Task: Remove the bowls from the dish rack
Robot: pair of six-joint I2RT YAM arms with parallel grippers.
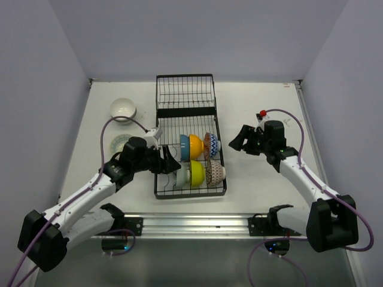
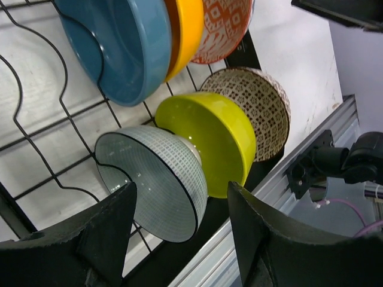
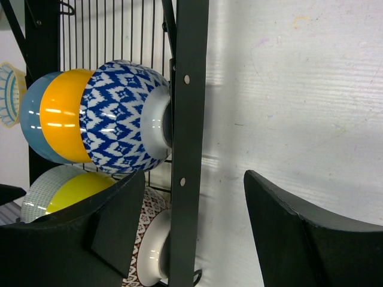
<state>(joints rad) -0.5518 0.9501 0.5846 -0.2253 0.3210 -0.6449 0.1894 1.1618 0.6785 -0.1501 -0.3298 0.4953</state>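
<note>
Six bowls are standing on edge in the near section of the dish rack, in two rows running across it, with their openings facing the left arm and their feet facing the right. The pale speckled bowl is sitting at the left end of the near row, with the yellow-green bowl nested against it and the brown-patterned bowl beyond. Behind them the blue bowl, the orange bowl and the blue zigzag bowl are leaning together. The far section is holding nothing.

The left tool is hovering at the rack's left edge, spread wide and holding nothing, its fingers lining up on either side of the pale bowl's rim directly ahead. That arm is clearly the nearer one.

The right tool is hanging just outside the rack's right rail, also wide open and carrying nothing.

On the counter, left of the rack, a white bowl and a patterned bowl are resting upright.
</note>
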